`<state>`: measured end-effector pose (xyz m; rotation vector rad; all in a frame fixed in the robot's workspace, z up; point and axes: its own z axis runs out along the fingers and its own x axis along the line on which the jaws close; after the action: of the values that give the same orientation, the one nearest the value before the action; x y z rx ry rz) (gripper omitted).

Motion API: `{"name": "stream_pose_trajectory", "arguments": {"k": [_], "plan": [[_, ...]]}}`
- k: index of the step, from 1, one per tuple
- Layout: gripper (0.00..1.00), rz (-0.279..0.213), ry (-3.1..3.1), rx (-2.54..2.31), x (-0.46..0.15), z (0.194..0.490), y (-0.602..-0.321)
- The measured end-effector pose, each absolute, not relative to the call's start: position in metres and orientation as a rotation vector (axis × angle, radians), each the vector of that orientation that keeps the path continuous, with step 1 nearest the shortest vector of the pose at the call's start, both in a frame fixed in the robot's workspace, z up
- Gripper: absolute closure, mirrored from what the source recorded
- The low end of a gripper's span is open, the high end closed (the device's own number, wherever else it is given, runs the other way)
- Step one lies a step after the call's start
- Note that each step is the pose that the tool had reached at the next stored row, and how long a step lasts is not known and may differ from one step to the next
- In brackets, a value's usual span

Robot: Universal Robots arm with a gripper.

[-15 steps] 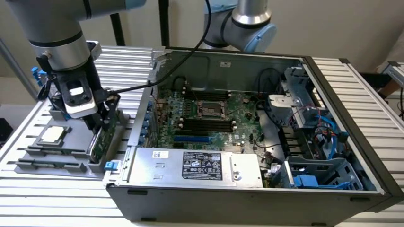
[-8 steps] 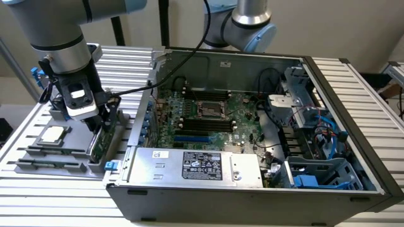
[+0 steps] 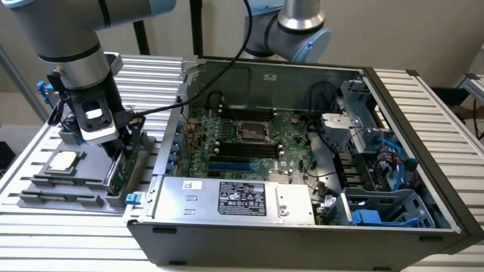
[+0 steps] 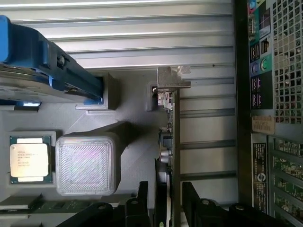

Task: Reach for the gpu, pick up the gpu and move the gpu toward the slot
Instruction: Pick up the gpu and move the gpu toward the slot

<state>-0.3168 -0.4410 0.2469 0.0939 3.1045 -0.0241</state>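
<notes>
Exterior view, left to right: grey tray (image 3: 90, 154) on slatted tabletop (image 3: 68, 241), holding 1 processor (image 3: 63, 161) and, nearer camera, small memory sticks (image 3: 60, 196). At tray's right side, gpu (image 3: 119, 171) stands upright, arm angled down over it. Gripper (image 4: 164, 187) open, 1 finger on each side of gpu, visible gap on 1 side; card not clenched. Right of tray, open computer case (image 3: 302, 246), motherboard (image 3: 291, 136) exposed, silver labelled box (image 3: 192, 207) along near side; gpu outside case.
</notes>
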Motion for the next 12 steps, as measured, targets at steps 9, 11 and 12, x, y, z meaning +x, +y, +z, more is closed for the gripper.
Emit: {"name": "stream_pose_trajectory", "arguments": {"k": [9, 11, 12], "plan": [[0.58, -0.023, 3.105, 0.086, -0.3168, 0.2433, -0.441], [0.58, -0.023, 3.105, 0.084, -0.3168, 0.2431, -0.4409], [0.58, -0.023, 3.105, 0.084, -0.3168, 0.243, -0.4408]]}}
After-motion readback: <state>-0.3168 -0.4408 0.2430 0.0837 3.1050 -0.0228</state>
